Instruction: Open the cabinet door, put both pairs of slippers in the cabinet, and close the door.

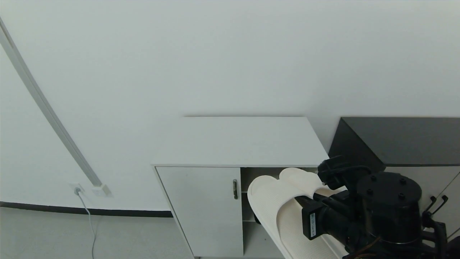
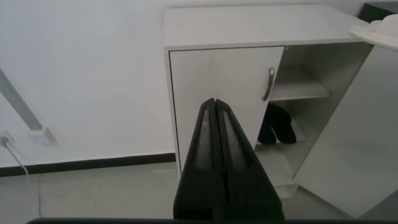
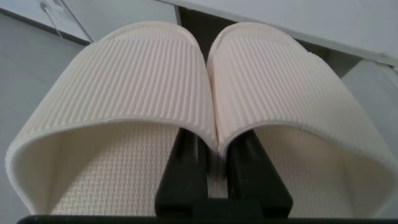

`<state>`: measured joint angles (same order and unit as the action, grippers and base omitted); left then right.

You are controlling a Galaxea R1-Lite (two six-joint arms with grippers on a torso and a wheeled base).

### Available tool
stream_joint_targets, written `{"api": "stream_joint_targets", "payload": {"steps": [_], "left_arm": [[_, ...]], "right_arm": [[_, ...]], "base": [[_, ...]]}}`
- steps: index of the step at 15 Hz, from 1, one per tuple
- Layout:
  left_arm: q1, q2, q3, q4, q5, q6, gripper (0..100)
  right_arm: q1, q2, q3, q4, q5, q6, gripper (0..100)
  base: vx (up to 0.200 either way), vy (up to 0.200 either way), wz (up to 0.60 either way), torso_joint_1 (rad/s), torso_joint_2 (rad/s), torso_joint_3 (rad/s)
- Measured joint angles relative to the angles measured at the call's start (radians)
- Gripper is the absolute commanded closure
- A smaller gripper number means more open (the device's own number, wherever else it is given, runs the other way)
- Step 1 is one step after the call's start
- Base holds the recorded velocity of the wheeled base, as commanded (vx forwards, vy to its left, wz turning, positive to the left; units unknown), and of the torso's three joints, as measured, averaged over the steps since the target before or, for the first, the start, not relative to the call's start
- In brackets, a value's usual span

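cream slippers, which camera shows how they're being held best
The right wrist view: the cream slippers lie side by side close up, inner edges pinched in the right gripper. The head view shows them from the side, before the open cabinet. The left wrist view catches just a corner of them.

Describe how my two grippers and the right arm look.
Left gripper: matte black, two long flat fingers tapering to a narrow tip. Right gripper: black, blocky fingers. Right arm: black, round capped joint with four screw holes, a boxy section carrying a small white label, thin black cables beside it.
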<state>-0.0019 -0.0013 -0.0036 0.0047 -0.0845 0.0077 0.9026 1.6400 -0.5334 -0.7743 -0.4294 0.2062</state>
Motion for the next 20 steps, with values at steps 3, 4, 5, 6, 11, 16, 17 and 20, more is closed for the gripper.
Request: {"api": "stream_joint_targets", "payload": {"steps": [3,4,5,6,11,16,17,20], "left_arm": [[0.0,0.0,0.0,0.0,0.0,0.0,100],[0.0,0.0,0.0,0.0,0.0,0.0,100],[-0.001,0.0,0.0,0.0,0.0,0.0,100],[-0.001,0.0,0.0,0.0,0.0,0.0,100],[-0.001,0.0,0.0,0.0,0.0,0.0,100],[0.0,0.0,0.0,0.0,0.0,0.001,100],[0.0,0.0,0.0,0.0,0.0,0.0,100],[-0.001,0.0,0.0,0.0,0.0,0.0,100]], "right_arm": [[0.0,0.001,0.019,0.001,0.0,0.0,100],[0.0,0.001,0.021,0.0,0.0,0.0,100],[0.0,0.001,0.021,0.0,-0.001,-0.002,100],[0.0,0.001,0.021,0.0,-0.001,-0.001,100],[-0.001,0.003,0.024,0.0,-0.002,-0.001,100],[-0.001,0.043,0.032,-0.071,-0.009,-0.006,100],[-0.001,0.053,0.032,-0.089,-0.01,-0.007,100],[-0.001,0.067,0.032,-0.089,-0.012,-0.011,100]], "base": [[0.0,0.0,0.0,-0.163,0.37,0.201],[0.0,0.0,0.0,-0.178,0.38,0.217],[0.0,0.0,0.0,-0.173,0.39,0.217],[0.0,0.0,0.0,-0.163,0.38,0.212],[0.0,0.0,0.0,-0.217,0.52,0.296],[0.0,0.0,0.0,-0.218,0.54,0.324],[0.0,0.0,0.0,-0.198,0.53,0.325],[0.0,0.0,0.0,-0.19,0.51,0.313]]}}
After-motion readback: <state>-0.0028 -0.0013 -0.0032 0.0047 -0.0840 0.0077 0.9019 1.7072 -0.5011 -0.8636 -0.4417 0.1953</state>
